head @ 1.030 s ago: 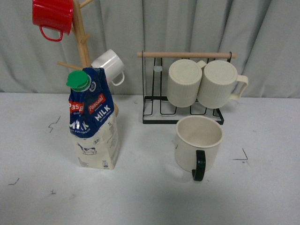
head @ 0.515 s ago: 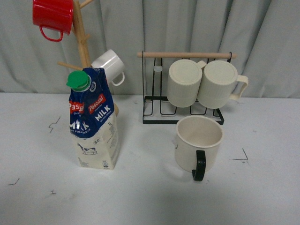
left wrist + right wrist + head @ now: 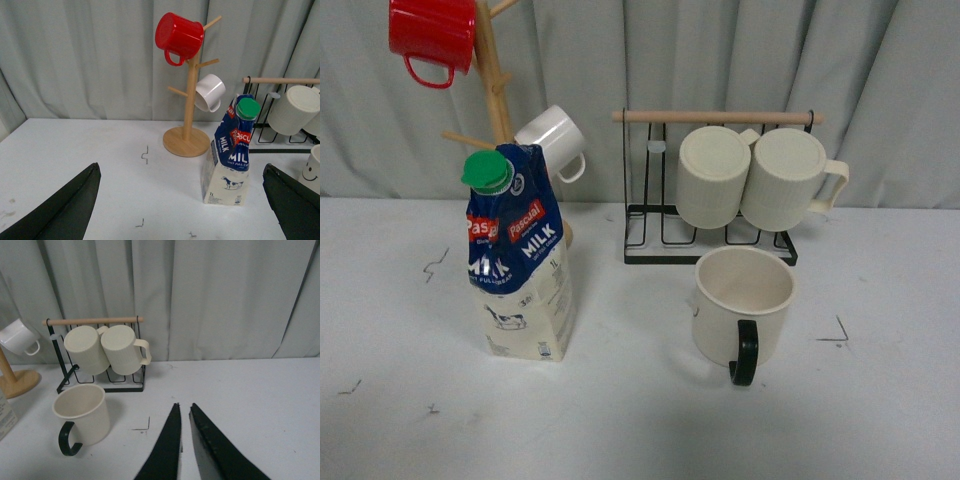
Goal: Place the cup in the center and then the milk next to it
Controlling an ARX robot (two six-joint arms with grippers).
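Front view: the milk stands upright on the white table, left of centre, just in front of the wooden mug tree. The carton has a green screw cap, a dark blue upper part and a cream base with a cow drawing. Legible: "Pascual" on red labels and "MILK" in white. The smaller print cannot be read.

The cup stands upright, right of centre, mouth up, with its black loop handle turned toward the camera. It is just in front of the black wire rack and well apart from the milk. The left wrist view shows a black smiley face on its side.

Two ribbed cream mugs rest tilted on the rack's wires, below its wooden rod. A red mug hangs at the upper left on the tree, with a small white mug lower on it. A grey curtain fills the background. Small black marks dot the table.

Left gripper: fingers spread wide, holding nothing, above bare table. Right gripper: fingers nearly together with only a thin gap, holding nothing, clear of the cup.
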